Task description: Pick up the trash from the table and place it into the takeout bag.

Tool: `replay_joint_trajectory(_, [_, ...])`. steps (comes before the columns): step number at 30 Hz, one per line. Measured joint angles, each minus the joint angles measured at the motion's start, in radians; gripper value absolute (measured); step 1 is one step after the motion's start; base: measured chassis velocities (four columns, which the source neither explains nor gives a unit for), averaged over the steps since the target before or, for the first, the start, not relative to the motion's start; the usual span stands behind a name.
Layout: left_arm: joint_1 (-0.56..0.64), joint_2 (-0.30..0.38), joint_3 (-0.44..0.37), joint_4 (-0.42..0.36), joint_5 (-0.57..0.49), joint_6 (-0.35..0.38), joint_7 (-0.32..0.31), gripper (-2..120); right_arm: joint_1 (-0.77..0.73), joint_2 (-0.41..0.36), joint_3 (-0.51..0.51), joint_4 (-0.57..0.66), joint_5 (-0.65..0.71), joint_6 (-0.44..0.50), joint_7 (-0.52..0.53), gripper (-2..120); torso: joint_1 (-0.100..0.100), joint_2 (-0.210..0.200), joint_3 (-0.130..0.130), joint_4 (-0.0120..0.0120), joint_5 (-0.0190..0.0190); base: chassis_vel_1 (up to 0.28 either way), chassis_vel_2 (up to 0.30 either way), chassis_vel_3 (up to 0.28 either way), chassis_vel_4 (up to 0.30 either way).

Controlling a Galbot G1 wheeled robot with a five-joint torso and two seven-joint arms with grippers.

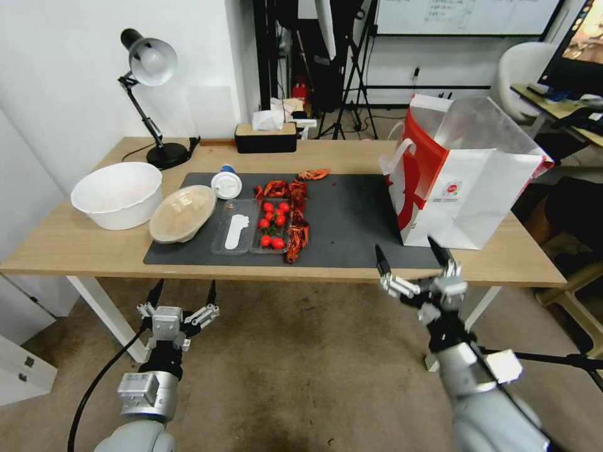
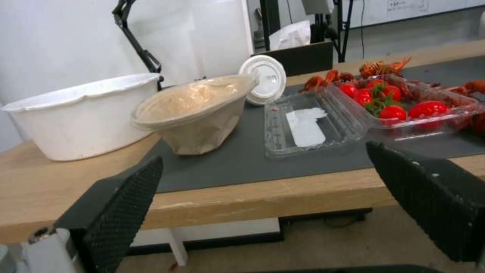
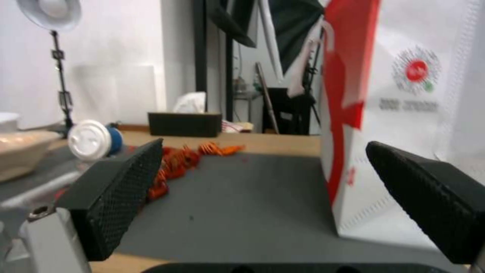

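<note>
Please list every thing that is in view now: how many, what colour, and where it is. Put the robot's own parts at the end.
table: 1, light wood, white legs, before the robot.
mat: 1, dark grey, on the table's middle.
takeout bag: 1, white and red, upright on the mat's right end.
big bowl: 1, white, table's left end.
round bowl: 1, beige, tilted, beside the big bowl.
white-lidded cup: 1, on its side behind the round bowl.
clear tray: 1, open, holds red tomatoes.
crayfish shells: several, red, on the mat.
desk lamp: 1, black, back left.
tissue box: 1, black, back edge.
left claw: open, below the table's front edge.
right claw: open, near the bag.
</note>
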Motion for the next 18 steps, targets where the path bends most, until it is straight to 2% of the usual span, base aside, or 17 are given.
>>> replay_joint_trajectory(11, [-0.001, 0.003, 0.001, 0.005, -0.001, 0.000, 0.000, 100, -0.022, 0.017, 0.000, -0.021, -0.020, 0.016, 0.015, 100, 0.000, 0.000, 0.000, 0.0003, 0.0000, 0.000, 0.000, 0.000, 0.000])
replay_joint_trajectory(18, [-0.003, 0.004, 0.002, 0.012, -0.002, 0.000, 0.000, 100, -0.026, 0.023, -0.001, -0.089, -0.017, 0.046, 0.036, 100, 0.000, 0.000, 0.000, 0.0002, 0.0003, 0.000, 0.000, 0.000, 0.000])
